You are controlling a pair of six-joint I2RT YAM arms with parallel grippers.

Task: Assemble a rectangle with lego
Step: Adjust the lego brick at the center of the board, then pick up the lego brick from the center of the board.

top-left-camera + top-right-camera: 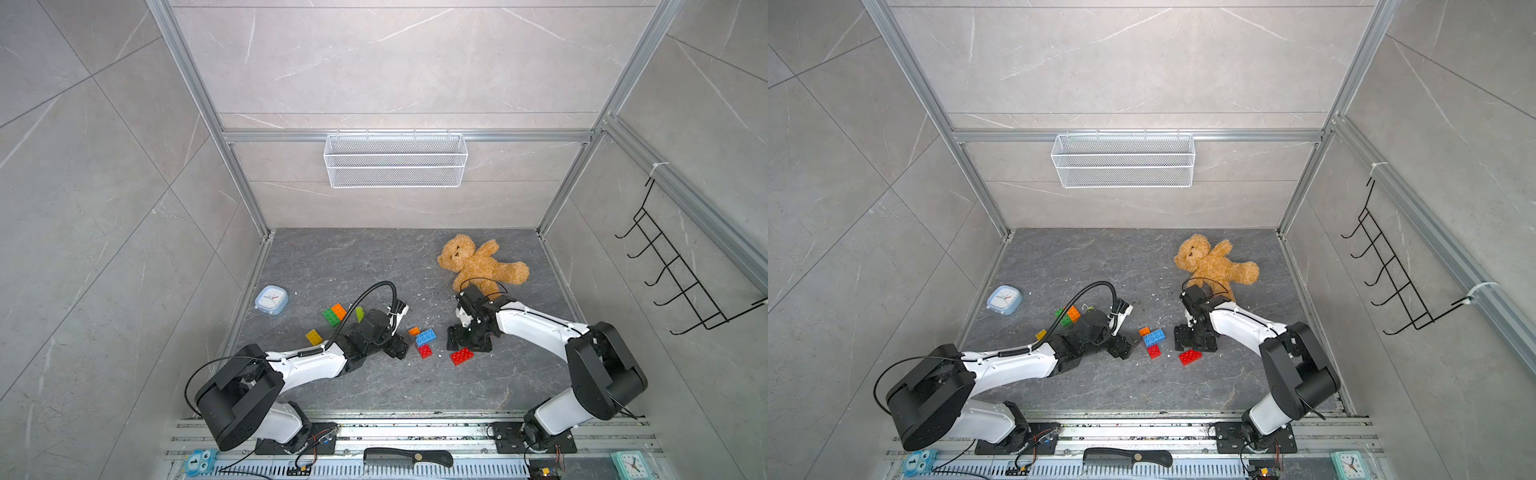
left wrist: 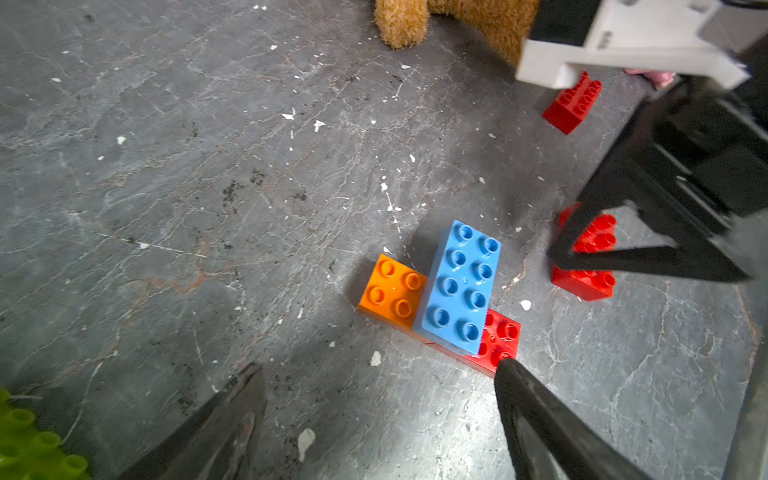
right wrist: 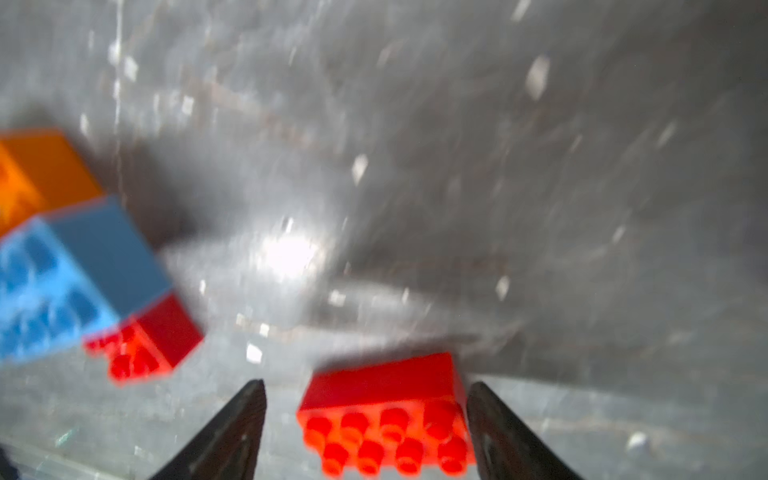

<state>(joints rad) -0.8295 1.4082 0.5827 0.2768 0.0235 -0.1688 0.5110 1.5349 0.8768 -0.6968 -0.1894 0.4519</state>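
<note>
Near the middle of the tabletop sits my started build: a blue brick pressed across an orange brick and a lower red brick. My right end effector is low over the loose red brick, with its fingers spread past both short ends. One finger looks to be against the brick and the other stands clear, so nothing is pinched yet. My left end effector is spread too and empty, hovering just beside the build.

I judge the step in hand to be picking up that loose red brick. To do it well, I'd centre the fingers so both meet the ends together. I'd close on the flat walls, not the studs, and lift straight so it doesn't twist.

The right wrist view is smeared, so I trust it only for the straddle. The left wrist view shows a further red brick behind the right arm, which both top views hide. Both top views in turn show the green and orange pair, a lime brick and a yellow brick beside the left arm, away from the build.
</note>
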